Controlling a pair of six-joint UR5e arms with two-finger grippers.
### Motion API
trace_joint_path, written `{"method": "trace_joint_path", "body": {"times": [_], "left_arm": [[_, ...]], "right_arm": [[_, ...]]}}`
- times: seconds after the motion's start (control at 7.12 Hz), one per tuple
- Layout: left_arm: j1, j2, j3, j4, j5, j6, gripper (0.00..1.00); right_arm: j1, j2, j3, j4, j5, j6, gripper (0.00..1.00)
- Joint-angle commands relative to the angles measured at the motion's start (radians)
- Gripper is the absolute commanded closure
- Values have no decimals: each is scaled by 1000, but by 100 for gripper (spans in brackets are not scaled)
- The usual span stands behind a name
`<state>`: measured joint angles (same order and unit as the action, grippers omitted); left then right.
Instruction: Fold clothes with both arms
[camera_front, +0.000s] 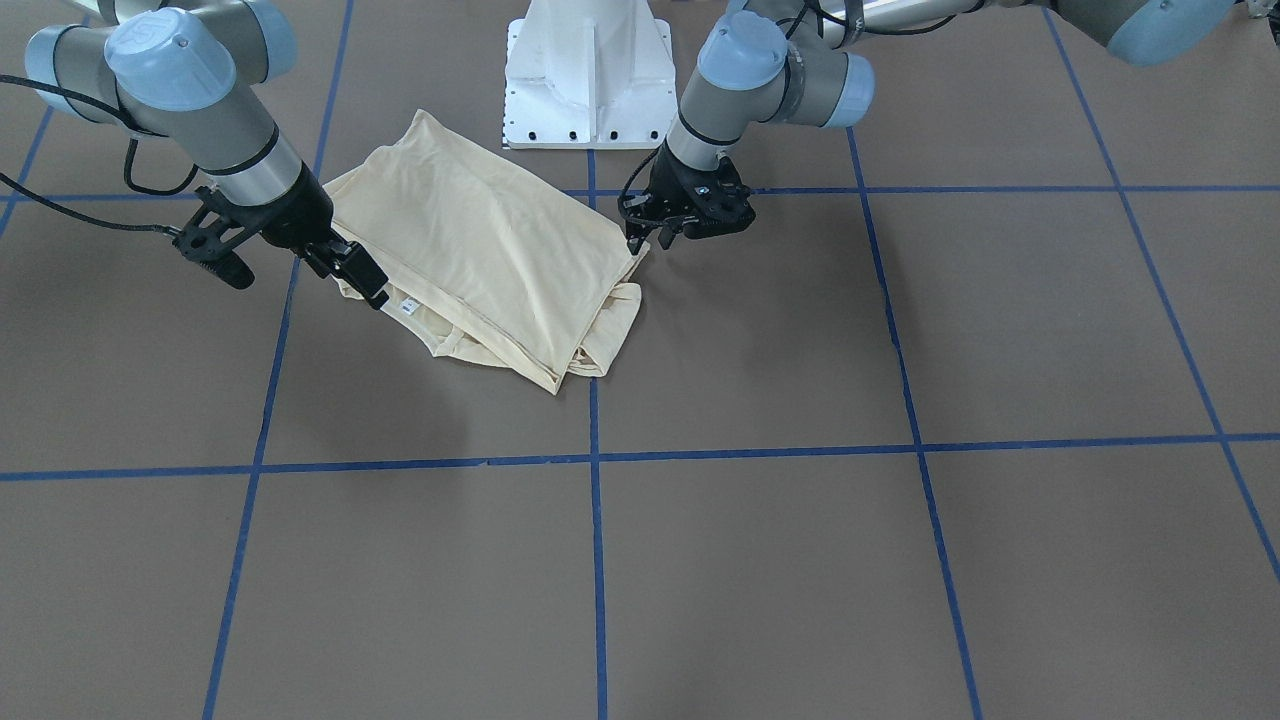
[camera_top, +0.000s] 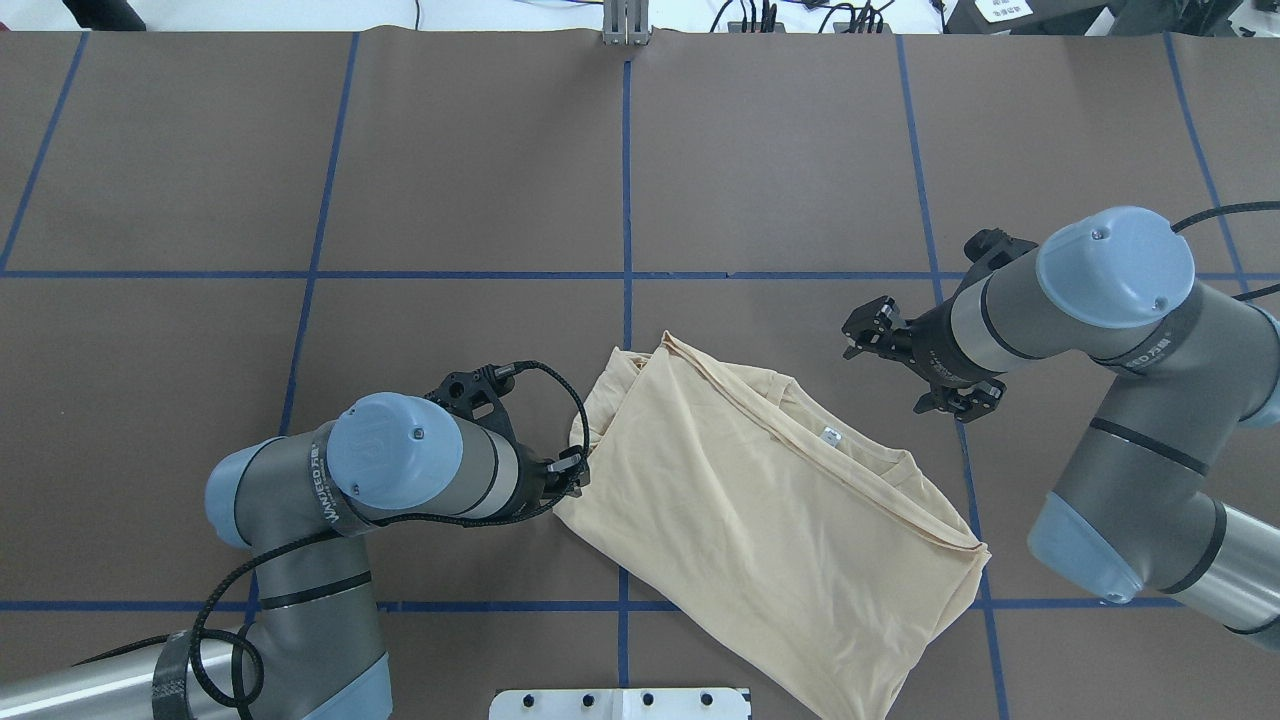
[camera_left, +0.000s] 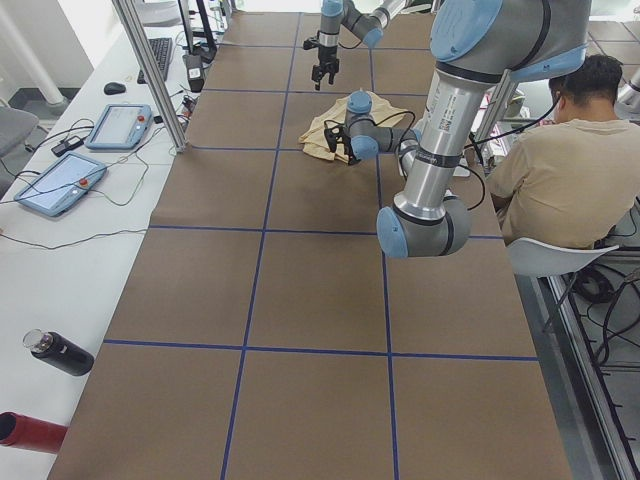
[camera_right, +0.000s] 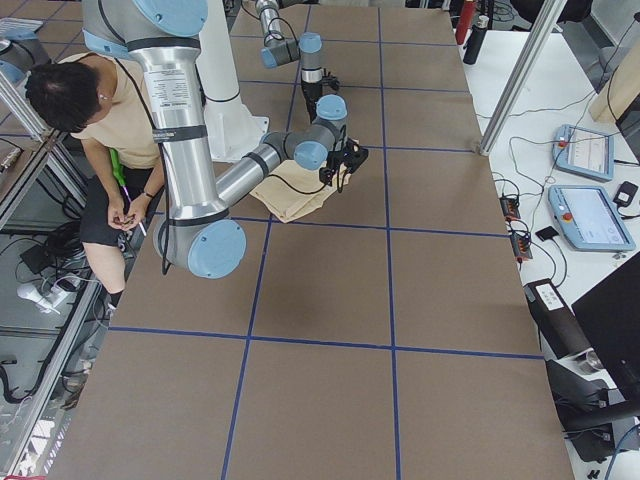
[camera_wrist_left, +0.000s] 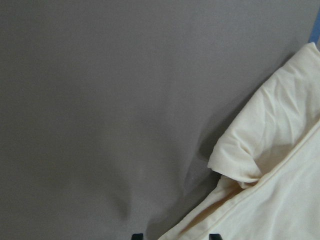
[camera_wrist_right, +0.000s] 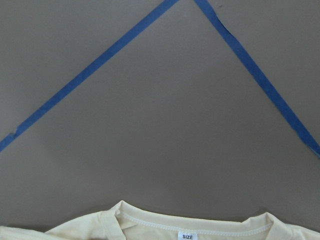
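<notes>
The left end effector (camera_front: 650, 238) stands low at the side edge of the shirt (camera_front: 480, 250). Its fingers are apart, and in the wrist view the hem of the cloth lies between them, not pinched. The right end effector (camera_top: 866, 330) is also open and holds nothing; it hangs just beside the collar, close to the small white label (camera_top: 828, 434). The shirt lies folded in several layers on the table (camera_front: 900, 560), near the white base (camera_front: 585, 80) of the robot, with a loose sleeve bunched at the left arm's side. I think the danger is in the thin fabric. If the left fingers close on the top layer only, the lower layers would stay behind and the fold would open. If the two arms lift unevenly, the cloth could slide or twist. The bunched sleeve could also fall out. The table is covered in brown, matte material, divided by blue tape lines (camera_front: 596, 560). At its side are control tablets (camera_left: 120, 125) and a dark bottle (camera_left: 58, 352), and a person (camera_left: 560, 170) sits near the robot.
</notes>
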<state>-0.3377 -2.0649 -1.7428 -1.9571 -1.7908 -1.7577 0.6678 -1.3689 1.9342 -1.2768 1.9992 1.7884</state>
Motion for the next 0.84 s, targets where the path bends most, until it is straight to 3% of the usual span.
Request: {"method": "trace_joint_path", "body": {"times": [0.0, 0.42, 0.7], "left_arm": [[5, -7, 18, -3, -4, 0, 47], [6, -18, 31, -5, -4, 0, 49], [8, -21, 43, -6, -4, -2, 63]], "right_arm": [[-1, 2, -6, -1, -2, 0, 0], [-1, 2, -15, -1, -3, 0, 0], [-1, 1, -21, -1, -7, 0, 0]]}}
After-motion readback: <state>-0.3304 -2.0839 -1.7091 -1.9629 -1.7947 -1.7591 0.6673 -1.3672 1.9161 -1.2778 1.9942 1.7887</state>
